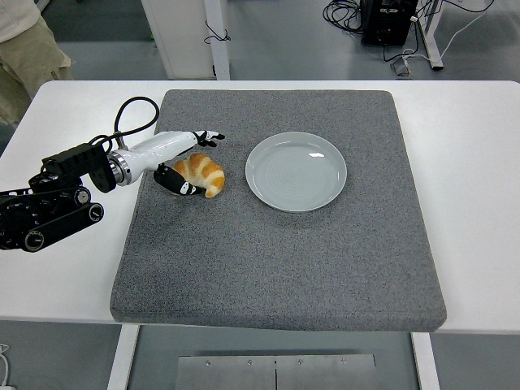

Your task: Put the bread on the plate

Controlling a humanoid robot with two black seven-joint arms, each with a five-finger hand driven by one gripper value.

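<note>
White bench [475, 162] covered by a grey mat [284, 260]. Pale round plate [296, 171] on the mat, empty. Left of the plate, just apart from its rim, a golden croissant-shaped bread [203, 173] lying on the mat. Left hand [188, 165] at the bread's far-from-plate side, thumb under its near edge, fingers [207, 138] stretched over its top, closing around it but not clearly gripping. Beyond the plate, at the top left corner, part of a person [24, 41].
</note>
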